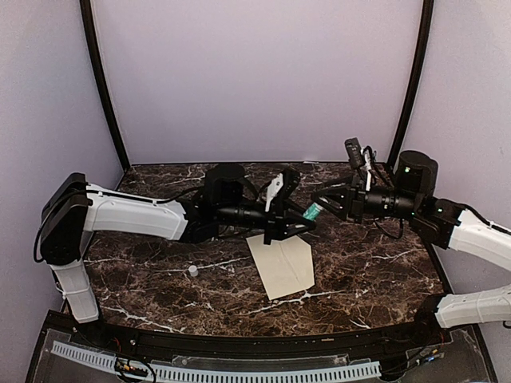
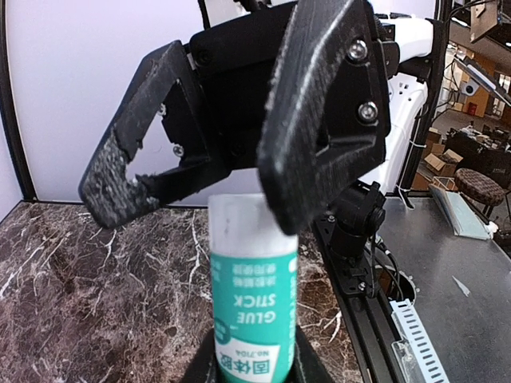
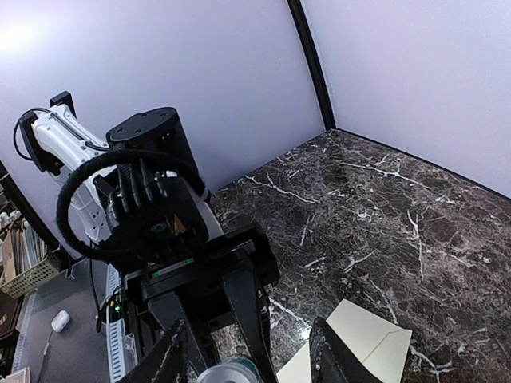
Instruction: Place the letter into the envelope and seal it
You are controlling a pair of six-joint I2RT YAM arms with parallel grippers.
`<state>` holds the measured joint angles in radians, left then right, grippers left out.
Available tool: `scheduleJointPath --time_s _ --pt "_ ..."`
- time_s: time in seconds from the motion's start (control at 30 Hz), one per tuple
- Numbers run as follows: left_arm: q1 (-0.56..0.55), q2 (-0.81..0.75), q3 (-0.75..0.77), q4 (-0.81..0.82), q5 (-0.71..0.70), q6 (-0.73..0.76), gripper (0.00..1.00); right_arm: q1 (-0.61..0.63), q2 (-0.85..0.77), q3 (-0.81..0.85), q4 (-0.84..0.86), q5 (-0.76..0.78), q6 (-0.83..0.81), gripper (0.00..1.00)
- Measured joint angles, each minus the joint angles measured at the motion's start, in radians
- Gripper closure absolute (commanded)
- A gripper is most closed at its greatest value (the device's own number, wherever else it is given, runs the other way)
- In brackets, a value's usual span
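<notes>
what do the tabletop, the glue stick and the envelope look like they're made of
The tabletop: dark brown marble look with white veins, low sheen; stone or printed laminate, unclear. The glue stick: smooth plastic tube, white with a teal printed label. The envelope: matte cream paper, with fold seams showing.

Cream envelope [image 1: 281,267]; teal-and-white glue stick [image 2: 254,311].

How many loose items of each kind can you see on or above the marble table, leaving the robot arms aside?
envelope: 1
glue stick: 1
small white object: 1
Total: 3
</notes>
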<state>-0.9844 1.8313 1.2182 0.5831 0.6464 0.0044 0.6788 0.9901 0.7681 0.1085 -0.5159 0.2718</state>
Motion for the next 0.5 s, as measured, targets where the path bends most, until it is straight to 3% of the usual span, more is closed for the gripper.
scheduleJointPath --time_s 0.17,0.4,0.5 --pt "0.001 0.000 0.014 0.016 0.018 -0.029 1.00 0.000 0.000 0.000 0.000 -0.021 -0.001 0.52" --pt "0.005 0.001 0.027 0.026 0.027 -0.055 1.00 0.000 -0.001 -0.001 0.006 -0.042 0.002 0.78" --pt "0.007 0.003 0.027 0.029 0.029 -0.066 1.00 0.001 -0.001 -0.001 0.006 -0.043 -0.002 0.75"
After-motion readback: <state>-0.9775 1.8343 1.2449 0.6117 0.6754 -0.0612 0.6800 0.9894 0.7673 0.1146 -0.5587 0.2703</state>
